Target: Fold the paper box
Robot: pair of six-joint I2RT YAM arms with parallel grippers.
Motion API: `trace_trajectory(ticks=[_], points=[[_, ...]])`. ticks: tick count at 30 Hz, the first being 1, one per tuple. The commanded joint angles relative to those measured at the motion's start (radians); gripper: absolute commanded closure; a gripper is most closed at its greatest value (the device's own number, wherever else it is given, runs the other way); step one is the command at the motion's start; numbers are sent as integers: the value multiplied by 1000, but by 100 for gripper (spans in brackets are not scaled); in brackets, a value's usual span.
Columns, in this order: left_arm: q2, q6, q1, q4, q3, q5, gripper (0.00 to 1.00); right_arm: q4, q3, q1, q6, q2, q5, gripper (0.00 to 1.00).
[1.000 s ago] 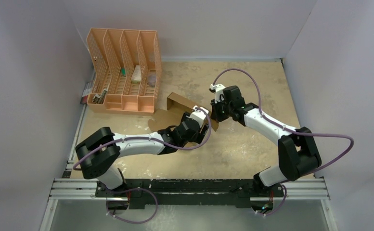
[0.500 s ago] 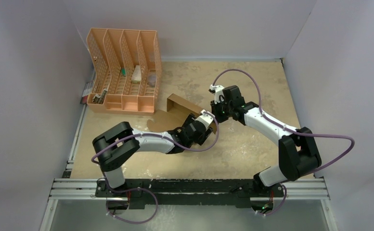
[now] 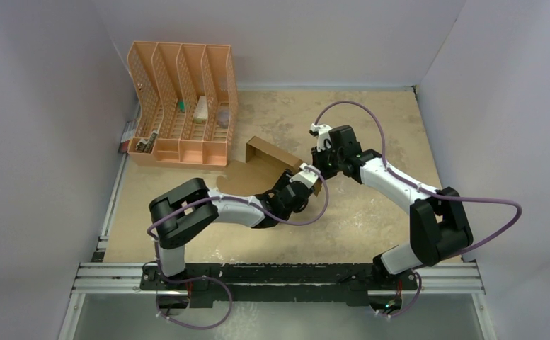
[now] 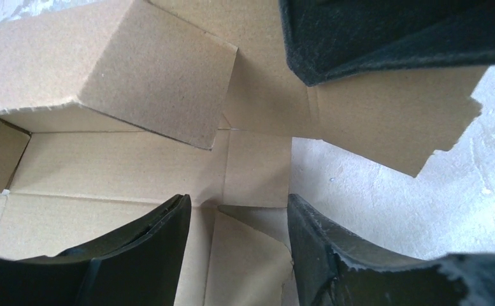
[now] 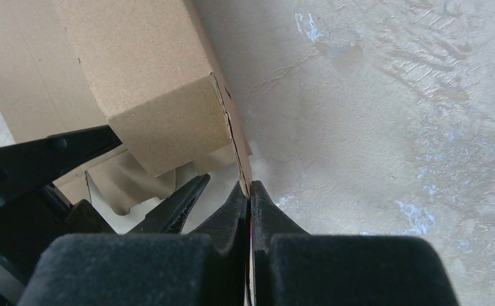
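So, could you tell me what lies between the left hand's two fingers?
Between the fingers of the left hand lies a flap of the plain brown cardboard box, in the left wrist view.

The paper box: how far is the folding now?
Partly done. One wall of the paper box stands folded up. The right gripper is shut on a flap edge; the left gripper is open over a corner tab. Other flaps lie flat, unfolded.

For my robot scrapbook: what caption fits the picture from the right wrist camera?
The right tool pinches a thin flap edge of the half-folded paper box on the pale table.
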Motion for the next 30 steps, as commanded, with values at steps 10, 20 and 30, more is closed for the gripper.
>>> trace_trajectory(ticks=[10,20,30], points=[[-57,-63,2,132,-70,-109,59,-54,27,12,-25,-32,-6,100],[-76,-60,2,176,-156,-101,67,-63,56,11,-27,-22,36,100],[-177,-83,4,209,-189,-108,69,-70,61,13,-80,-13,72,100]])
